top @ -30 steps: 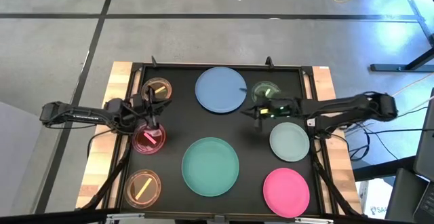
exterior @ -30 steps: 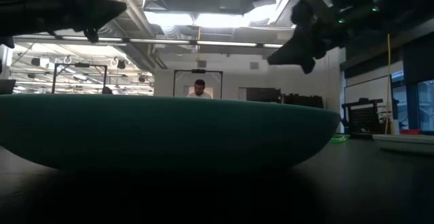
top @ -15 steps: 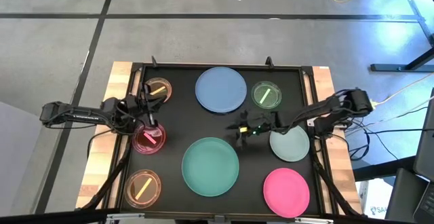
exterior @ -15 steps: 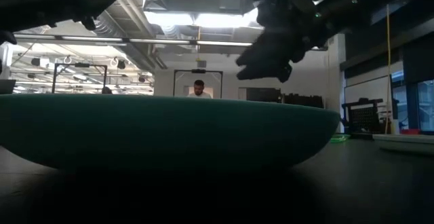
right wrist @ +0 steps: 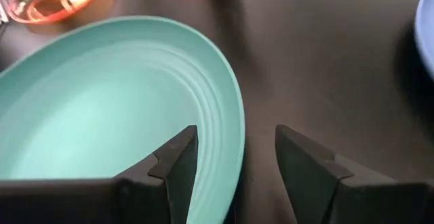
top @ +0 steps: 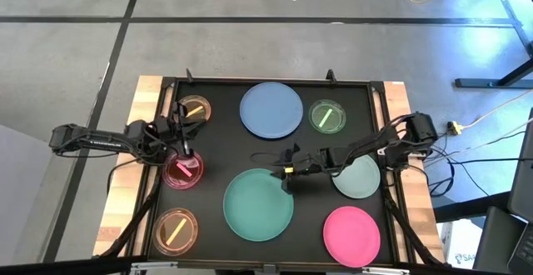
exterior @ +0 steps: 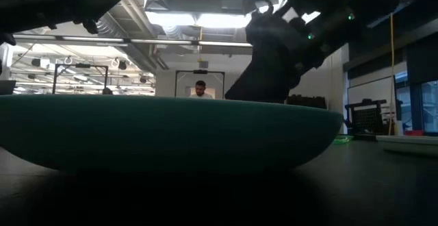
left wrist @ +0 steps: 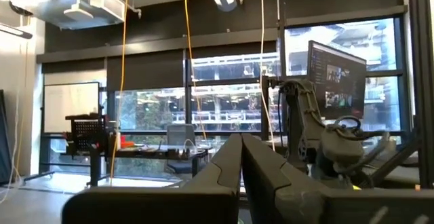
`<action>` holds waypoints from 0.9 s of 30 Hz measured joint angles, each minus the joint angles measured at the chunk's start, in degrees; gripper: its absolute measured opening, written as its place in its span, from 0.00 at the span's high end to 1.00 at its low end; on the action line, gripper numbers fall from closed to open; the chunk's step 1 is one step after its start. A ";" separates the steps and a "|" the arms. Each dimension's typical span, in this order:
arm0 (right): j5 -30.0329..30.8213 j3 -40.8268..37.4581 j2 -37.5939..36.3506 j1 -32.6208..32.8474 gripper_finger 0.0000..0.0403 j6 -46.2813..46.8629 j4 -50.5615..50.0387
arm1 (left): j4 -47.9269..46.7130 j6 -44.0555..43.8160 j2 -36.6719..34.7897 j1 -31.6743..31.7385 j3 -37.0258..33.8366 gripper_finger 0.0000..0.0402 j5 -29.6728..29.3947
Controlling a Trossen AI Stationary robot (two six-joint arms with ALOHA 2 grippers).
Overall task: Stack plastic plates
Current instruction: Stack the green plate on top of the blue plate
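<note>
On the black table top [top: 216, 154], the right arm reaches in from the right edge, stretched low across the grey-green plate [top: 360, 177] toward the middle. Its right gripper [top: 286, 175] sits at the upper right rim of the big teal plate [top: 258, 205]. In the right wrist view the two dark fingers [right wrist: 173, 166] stand apart, one over the teal plate's inner surface [right wrist: 115, 115] and the other over bare table outside it, so the rim lies in the gap between them; whether they touch the rim cannot be told. In the low view the gripper [exterior: 263, 68] hangs just above the far edge of the teal plate [exterior: 164, 133].

The left arm extends from the left side, its left gripper [top: 185, 146] above the gap between the small orange plate [top: 193, 108] and the small red plate [top: 184, 169]. The left wrist view shows its fingers [left wrist: 224, 173] pressed together, aimed level out into the room.

The blue plate [top: 271, 109] lies at the back centre, the small green plate [top: 326, 116] just to its right. The pink plate [top: 351, 235] lies at the front right, and another small orange plate [top: 175, 230] at the front left. All the plates lie separate, none stacked.
</note>
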 joint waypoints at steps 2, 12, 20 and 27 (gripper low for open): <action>0.01 0.02 1.26 -0.02 0.53 0.90 -0.11 | -0.77 0.00 0.00 0.00 0.00 0.98 -0.15; -2.89 0.02 6.17 -0.02 0.53 3.93 3.24 | -0.15 -2.58 0.00 0.02 0.00 0.98 -0.14; -2.91 0.02 7.65 -0.08 0.61 3.54 3.18 | -0.15 -3.02 0.00 0.04 0.00 0.98 -0.16; -2.04 0.02 7.65 -0.13 0.83 2.36 3.07 | -0.15 -3.04 0.00 0.04 0.00 0.98 -0.16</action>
